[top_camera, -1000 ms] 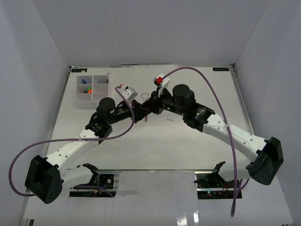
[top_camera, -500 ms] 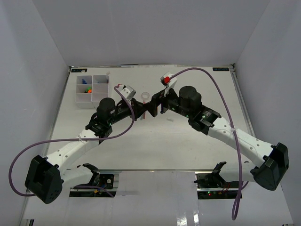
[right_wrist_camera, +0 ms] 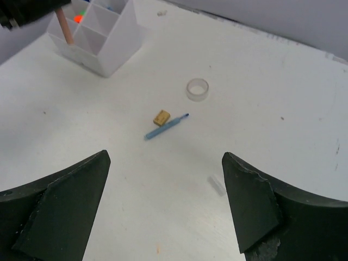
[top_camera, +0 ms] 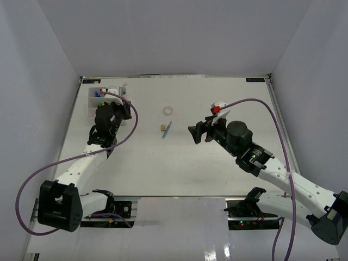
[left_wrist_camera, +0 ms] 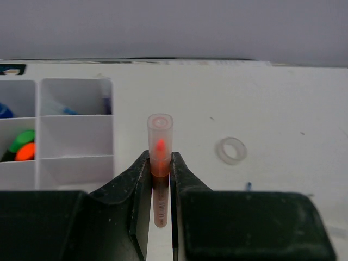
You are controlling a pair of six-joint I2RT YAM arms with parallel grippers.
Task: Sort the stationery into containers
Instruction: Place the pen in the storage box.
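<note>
Left gripper [left_wrist_camera: 160,159]: jaws closed tight on a clear-capped pen [left_wrist_camera: 160,128]. It is gripped at mid-barrel and stands upright, and an orange-red tip shows through the cap. The lower end of the pen is in sight between the fingers.

Just to the left of the held pen in the left wrist view is the organiser tray [left_wrist_camera: 75,115]. From the overhead view, the gripper sits at the tray's near right side. I cannot tell whether the pen is over a compartment or just beside the wall.

Tray contents: a green-capped highlighter [left_wrist_camera: 22,140] and an orange-capped highlighter [left_wrist_camera: 25,152] share one compartment. Blue and dark items sit in the far row, too cut off to name.

Right gripper [right_wrist_camera: 164,159]: jaws spread wide, holding nothing, hanging above the open table.

Unsorted on the table:
- tape ring [right_wrist_camera: 197,89]
- brass clip [right_wrist_camera: 161,117]
- blue pen [right_wrist_camera: 166,126], just beside the clip
- a small clear piece [right_wrist_camera: 216,185], which I cannot identify

Judgement: the step in hand is delivery of the clear-capped pen. The next move calls for centring it over a compartment, lowering it and letting go. Several items remain, so the task looks partly done.
</note>
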